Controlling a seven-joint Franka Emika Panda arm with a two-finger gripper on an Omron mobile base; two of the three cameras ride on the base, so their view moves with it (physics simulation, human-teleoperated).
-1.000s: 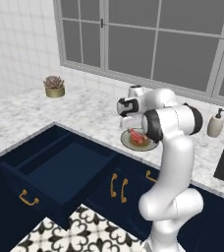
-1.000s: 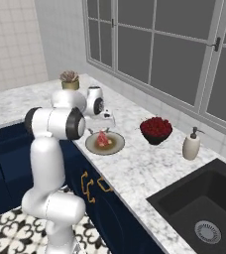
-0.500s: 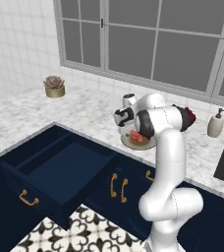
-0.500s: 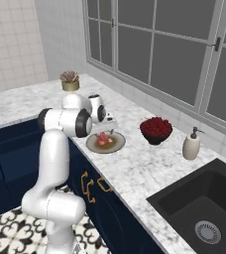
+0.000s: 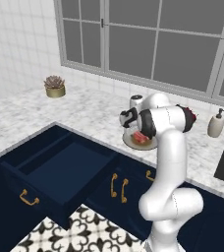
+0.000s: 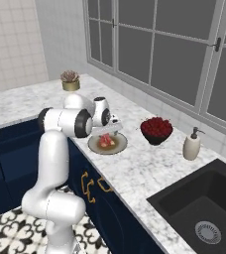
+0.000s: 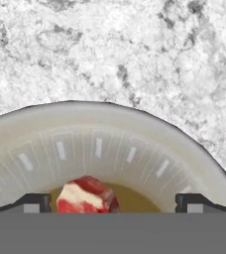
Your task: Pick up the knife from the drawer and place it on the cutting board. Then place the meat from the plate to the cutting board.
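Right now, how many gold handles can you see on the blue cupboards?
4 in the left base view: one horizontal brass handle on the open navy drawer's front, two vertical brass handles side by side under the counter, and another just to their right beside the arm. The arm may hide more.

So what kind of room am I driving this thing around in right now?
A rendered home kitchen, by the look of it: a marble counter with a black sink set into it, navy cabinets with an open drawer below, and a plate of raw meat under the gripper.
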